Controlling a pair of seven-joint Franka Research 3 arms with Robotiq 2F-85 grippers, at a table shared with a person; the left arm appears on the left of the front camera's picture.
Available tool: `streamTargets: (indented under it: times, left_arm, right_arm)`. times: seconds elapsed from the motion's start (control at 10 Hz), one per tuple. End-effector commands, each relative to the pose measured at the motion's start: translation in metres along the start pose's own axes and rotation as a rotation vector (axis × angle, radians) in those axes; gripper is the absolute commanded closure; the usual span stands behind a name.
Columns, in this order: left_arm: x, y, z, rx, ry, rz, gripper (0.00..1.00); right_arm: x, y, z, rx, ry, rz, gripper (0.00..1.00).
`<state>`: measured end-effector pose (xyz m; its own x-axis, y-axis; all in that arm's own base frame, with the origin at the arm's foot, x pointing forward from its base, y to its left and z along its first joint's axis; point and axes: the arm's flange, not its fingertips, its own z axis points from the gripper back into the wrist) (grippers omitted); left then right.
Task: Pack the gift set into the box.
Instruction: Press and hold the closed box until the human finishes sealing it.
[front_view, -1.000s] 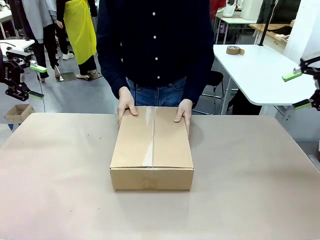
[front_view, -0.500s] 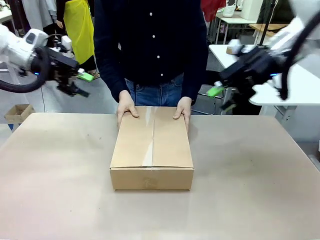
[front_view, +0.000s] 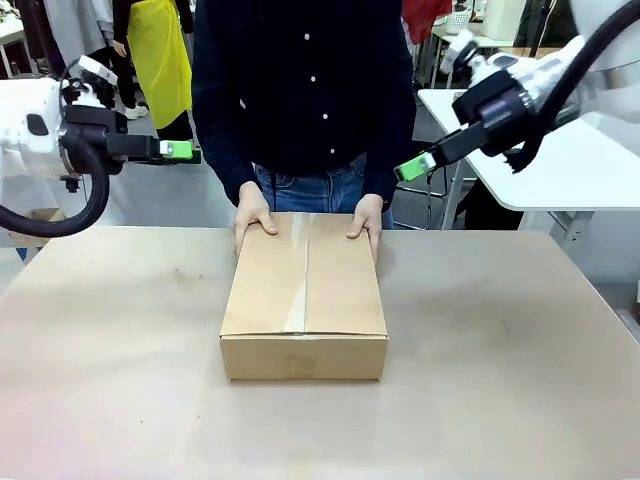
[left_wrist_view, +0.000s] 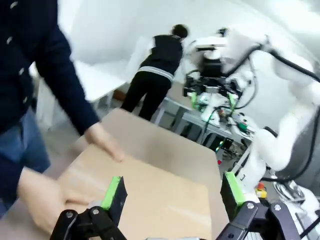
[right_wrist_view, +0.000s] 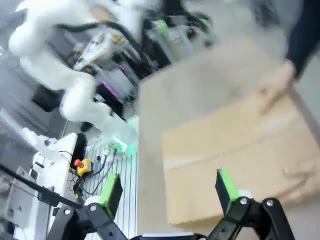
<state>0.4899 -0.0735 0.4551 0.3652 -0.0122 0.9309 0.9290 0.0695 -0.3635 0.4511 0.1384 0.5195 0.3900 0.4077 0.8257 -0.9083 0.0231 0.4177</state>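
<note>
Box (front_view: 304, 300): shallow rectangular brown corrugated cardboard, flaps closed, glossy tape along the seam; centre frame on matte tan table (front_view: 500, 350). Person's picture-left hand (front_view: 253, 215) and picture-right hand (front_view: 366, 220) lie flat on its far corners. Left gripper (front_view: 175, 151) upper left, right gripper (front_view: 413, 169) upper right: green-padded fingers spread, empty.

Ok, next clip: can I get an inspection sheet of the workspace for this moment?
Surface: brown table, bare apart from the box.
Job's things: box at the middle, flaps shut, tape along the top seam; a person's hands rest on its far edge.
Clutter: nothing seen.
Pincers: left pincer and right pincer both open, in the air either side of the person, above the table's far edge, touching nothing.
Cables: black cable runs along the right arm; a black loop hangs by the left arm.
Surroundings: white table behind, at the right.
</note>
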Motion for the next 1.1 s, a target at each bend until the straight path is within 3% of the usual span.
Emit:
streamTargets:
  times: [0.0, 0.2, 0.3, 0.4, 0.6, 0.7, 0.8, 0.9, 1.0]
  left_arm:
    - [-0.01, 0.002, 0.004, -0.071, -0.015, -0.003, 0.0]
    - [-0.008, 0.006, 0.006, -0.084, -0.011, 0.06, 0.0]
    - [-0.007, -0.001, 0.0, -0.065, -0.017, -0.014, 0.0]
    - [-0.007, -0.001, 0.0, -0.065, -0.017, -0.014, 0.0]
    - [-0.007, -0.001, 0.0, -0.065, -0.017, -0.014, 0.0]
    - [-0.01, 0.003, 0.001, -0.07, -0.019, 0.007, 0.0]
    - [-0.022, 0.008, -0.033, 0.067, 0.055, -0.231, 0.0]
    - [-0.033, 0.012, -0.054, 0.021, 0.056, -0.417, 0.0]
    - [-0.042, 0.017, -0.068, 0.065, 0.115, -0.607, 0.0]
  right_arm:
    - [-0.011, -0.012, 0.005, 0.114, -0.115, 0.129, 0.0]
    - [-0.009, -0.014, 0.004, -0.232, -0.146, 0.211, 0.0]
    - [-0.012, -0.016, 0.0, -0.3, -0.104, 0.186, 0.0]
    - [-0.007, -0.015, 0.018, -0.054, -0.132, 0.169, 0.0]
    - [-0.007, -0.015, 0.018, -0.054, -0.132, 0.169, 0.0]
    - [-0.008, -0.019, 0.014, -0.131, -0.123, 0.182, 0.0]
    - [-0.001, -0.033, -0.021, 0.088, -0.048, 0.47, 0.0]
    - [-0.002, -0.055, -0.05, 0.062, -0.037, 0.705, 0.0]
    - [-0.009, -0.072, -0.078, 0.031, -0.051, 0.898, 0.0]
